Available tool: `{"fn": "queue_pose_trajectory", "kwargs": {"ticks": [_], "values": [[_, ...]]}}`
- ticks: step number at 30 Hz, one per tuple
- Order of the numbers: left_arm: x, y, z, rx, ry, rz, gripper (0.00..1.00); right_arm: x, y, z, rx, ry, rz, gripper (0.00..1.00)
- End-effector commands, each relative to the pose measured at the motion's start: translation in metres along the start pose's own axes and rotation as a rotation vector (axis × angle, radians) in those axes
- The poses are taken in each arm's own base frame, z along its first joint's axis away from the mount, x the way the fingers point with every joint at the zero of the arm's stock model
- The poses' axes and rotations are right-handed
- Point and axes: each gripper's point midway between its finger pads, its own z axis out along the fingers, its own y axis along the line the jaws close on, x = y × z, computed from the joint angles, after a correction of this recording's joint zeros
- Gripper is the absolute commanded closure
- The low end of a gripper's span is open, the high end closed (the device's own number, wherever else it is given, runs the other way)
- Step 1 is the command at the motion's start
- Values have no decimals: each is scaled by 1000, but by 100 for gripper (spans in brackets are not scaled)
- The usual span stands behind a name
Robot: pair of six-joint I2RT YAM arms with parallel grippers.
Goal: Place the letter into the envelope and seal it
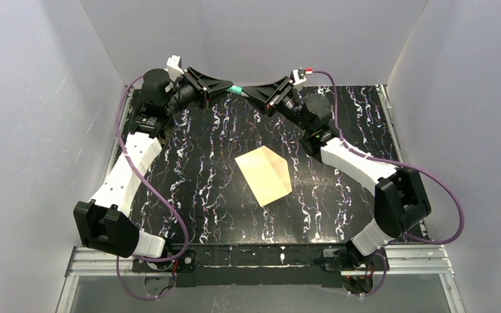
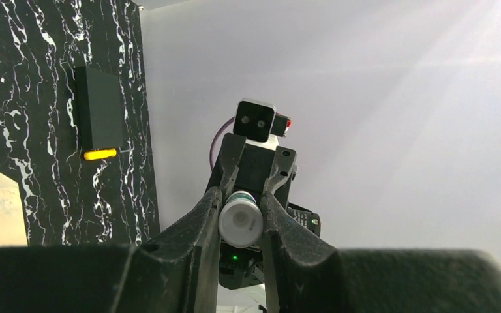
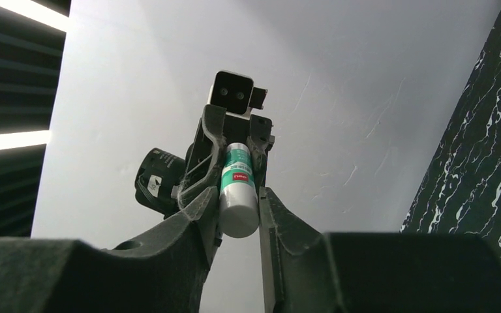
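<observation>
Though black-marbled, table [image 1: 196, 202] amid white walls [image 1: 39, 98].

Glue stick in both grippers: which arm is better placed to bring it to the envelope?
Probably right: the envelope points its flap toward that arm. Otherwise even: left gripper and right gripper both clamp the glue stick.

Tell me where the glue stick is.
Top view: the glue stick is held aloft at far centre, clamped between the left gripper and right gripper, beyond the envelope.
</observation>
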Motion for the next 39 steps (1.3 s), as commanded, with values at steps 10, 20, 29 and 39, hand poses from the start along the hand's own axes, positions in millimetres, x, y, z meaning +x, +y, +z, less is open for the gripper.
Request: {"fn": "queue_pose_trajectory", "kwargs": {"ticks": [10,20,29,39], "values": [[1,-2,-13,9,5,13,100,10,57,0,-173,62,-81,62],[4,-1,-13,8,22,-1,100,13,52,0,-145,85,-91,64],[12,-8,-10,32,99,31,89,16,47,4,-140,115,-81,97],[27,-5,-17,20,192,111,47,14,40,5,-110,126,-71,99]]}}
